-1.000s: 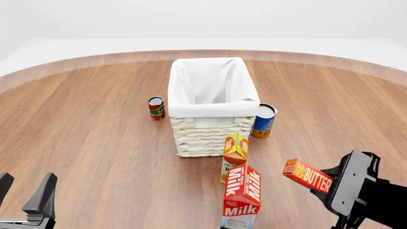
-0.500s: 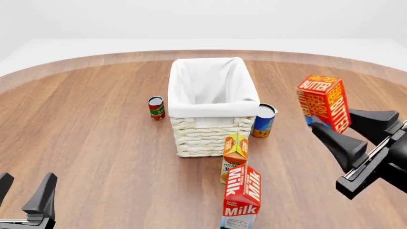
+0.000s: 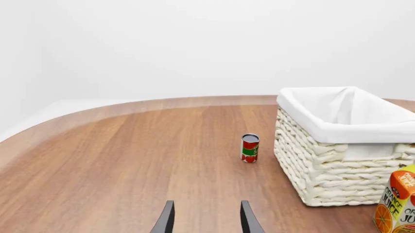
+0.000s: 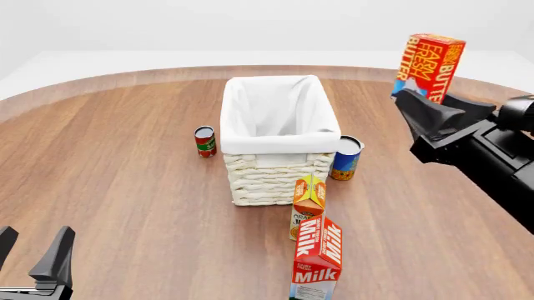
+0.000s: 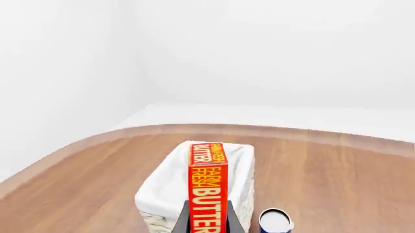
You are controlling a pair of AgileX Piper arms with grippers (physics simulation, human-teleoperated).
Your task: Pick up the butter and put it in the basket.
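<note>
The butter, a small red box with white and yellow lettering, stands upright in my right gripper, high above the table to the right of the basket. The gripper is shut on its lower end. In the right wrist view the butter rises between the fingers, with the cream wicker basket and its white liner behind and below it. My left gripper is open and empty, low at the near left; its fingertips show in the left wrist view, with the basket off to one side.
A red tomato can stands left of the basket and a blue can right of it. An orange juice carton and a red-white milk carton stand in front of the basket, toward me.
My right gripper has lifted the butter from low at the near right up and away from me, turning it upright, to a point high beside the basket's right. The left arm has not moved.
</note>
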